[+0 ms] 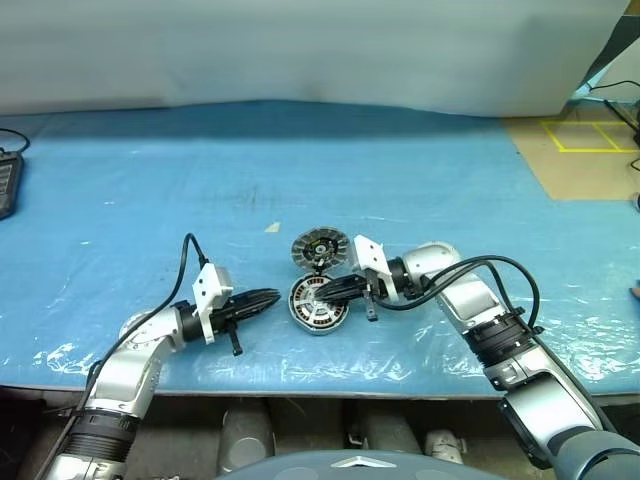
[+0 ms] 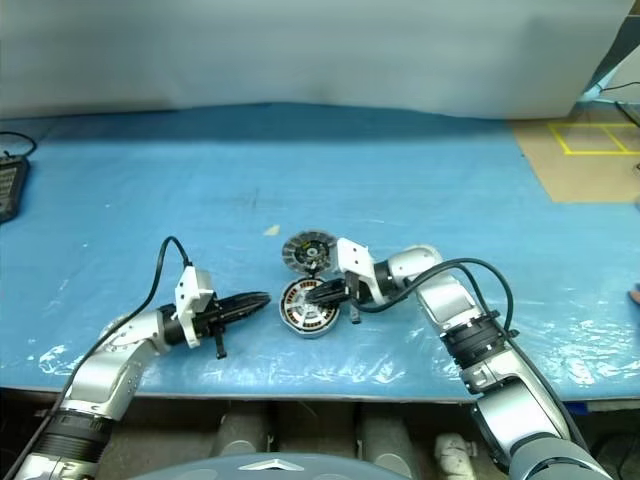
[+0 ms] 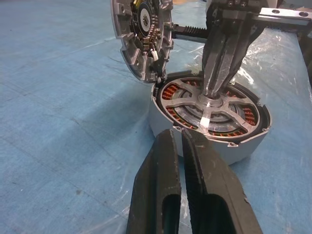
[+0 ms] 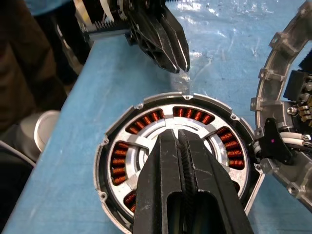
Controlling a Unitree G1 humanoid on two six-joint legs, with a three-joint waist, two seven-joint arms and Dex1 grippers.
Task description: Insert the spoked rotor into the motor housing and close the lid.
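Right claw [image 1: 322, 291], closed, points down-left onto spoked rotor [image 3: 207, 108] in motor housing [image 1: 303, 316].

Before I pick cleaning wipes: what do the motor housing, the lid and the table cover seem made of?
Motor housing: looks like bare silver metal, matt, ringing glossy copper-coloured windings. Lid: likely similar silver metal, with machined-looking slots and screws. Table cover: blue sheet, probably plastic film or under it, judging by shiny wrinkles near the front edge.
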